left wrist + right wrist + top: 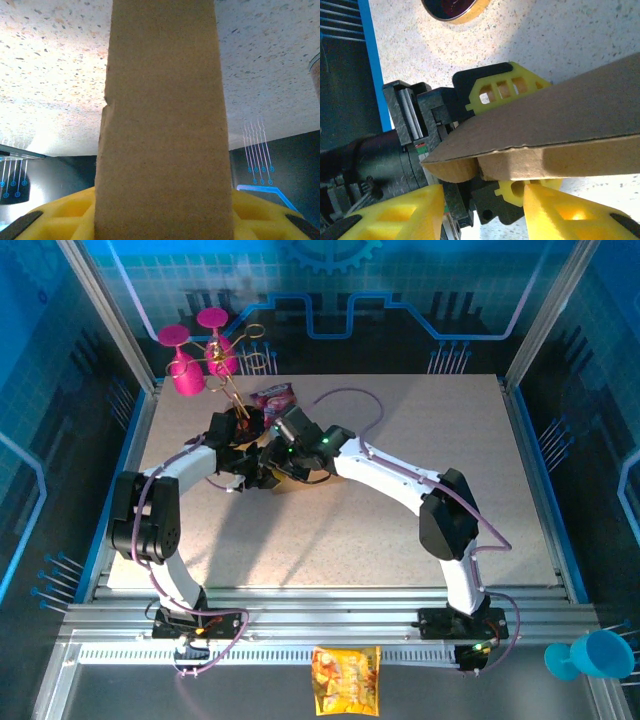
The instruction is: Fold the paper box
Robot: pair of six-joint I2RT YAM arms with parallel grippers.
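My right gripper (pixel 484 192) stands part open just short of the paper box (pixel 560 115), gripping nothing. My left gripper (pixel 162 215) clamps the paper box's flap over the desk (pixel 400 530). Beyond the box lies a pink packet (pixel 272 396).

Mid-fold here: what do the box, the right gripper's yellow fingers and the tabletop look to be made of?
The paper box: brown cardboard, matt and fibrous, with a rough cut edge; likely plain, uncoated board.
Right gripper's fingers: yellow plastic with a smooth surface and ribbed cut-outs; moulded or printed, hard to say.
Table: speckled beige top with a faint sheen where light hits it; laminate or composite, I can't tell which.
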